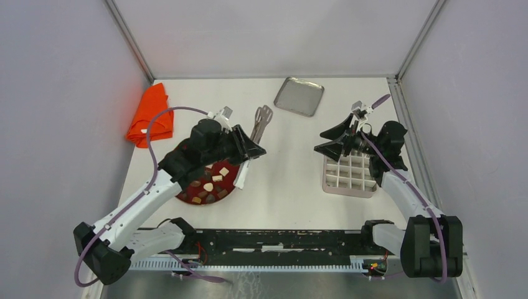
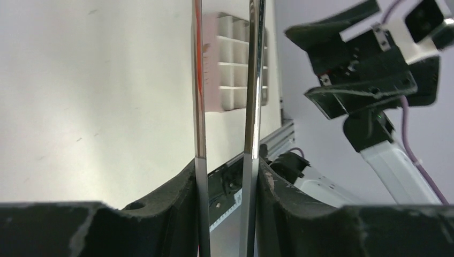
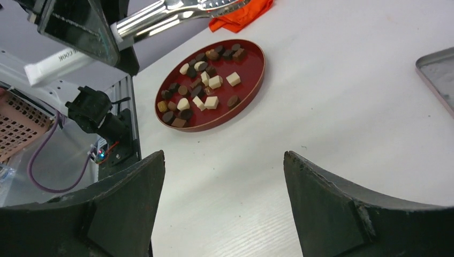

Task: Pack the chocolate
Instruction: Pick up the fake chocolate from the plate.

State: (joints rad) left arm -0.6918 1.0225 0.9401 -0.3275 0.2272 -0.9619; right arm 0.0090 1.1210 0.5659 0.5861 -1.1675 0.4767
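Note:
Several small chocolate pieces (image 1: 216, 179) (image 3: 206, 85), dark brown, tan and cream-white, lie on a red plate (image 1: 185, 198) (image 3: 257, 69) left of centre. My left gripper (image 1: 250, 149) (image 2: 226, 158) hovers by the plate's far right side. It is shut on metal tongs (image 1: 261, 121) (image 2: 199, 80) (image 3: 160, 13), whose two arms run out between its fingers, a gap showing between them. My right gripper (image 1: 330, 140) (image 3: 224, 160) is open and empty, above the table just left of the white grid box (image 1: 350, 175) (image 2: 235, 64).
A metal tray (image 1: 299, 96) (image 3: 439, 69) sits at the back centre. An orange cloth (image 1: 149, 115) (image 3: 241, 16) lies at the far left. Grey walls enclose the table on three sides, and a black rail runs along the near edge.

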